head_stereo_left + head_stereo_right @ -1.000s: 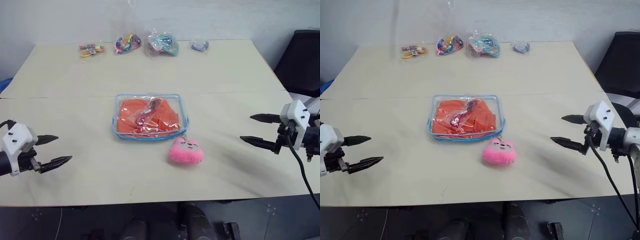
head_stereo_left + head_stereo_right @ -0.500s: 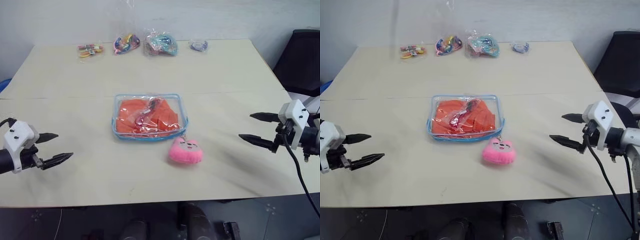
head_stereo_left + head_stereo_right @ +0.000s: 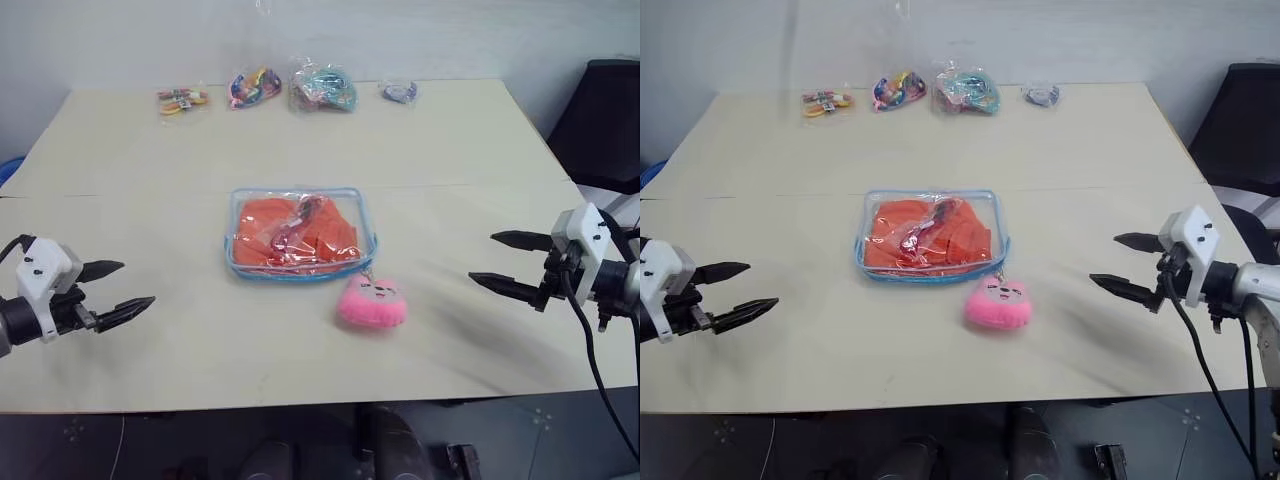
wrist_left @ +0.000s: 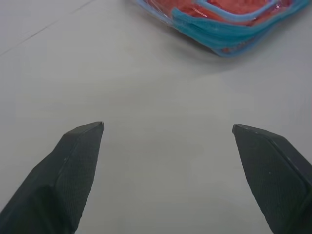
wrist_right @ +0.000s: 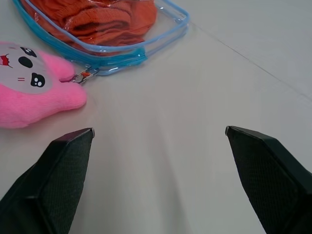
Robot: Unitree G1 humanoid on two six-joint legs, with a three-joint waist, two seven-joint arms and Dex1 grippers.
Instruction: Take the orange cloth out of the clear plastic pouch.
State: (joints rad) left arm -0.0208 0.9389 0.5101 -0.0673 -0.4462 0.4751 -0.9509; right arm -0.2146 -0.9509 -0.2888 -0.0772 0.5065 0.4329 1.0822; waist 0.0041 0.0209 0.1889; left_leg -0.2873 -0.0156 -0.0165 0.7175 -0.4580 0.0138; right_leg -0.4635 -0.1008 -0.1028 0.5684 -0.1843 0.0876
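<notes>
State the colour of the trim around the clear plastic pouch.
Light blue trim edges the clear plastic pouch; the right wrist view shows it best.

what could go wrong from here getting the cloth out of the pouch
The pouch lies loose on the table, so a one-sided pull may just drag it. The cloth looks packed tight and could snag. The pink charm clipped at its near corner might catch the right gripper.

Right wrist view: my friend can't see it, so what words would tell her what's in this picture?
Two open black claw fingers reach over a pale table toward a clear plastic pouch with blue trim, holding an orange cloth. A pink plush charm clips to the pouch's corner.
</notes>
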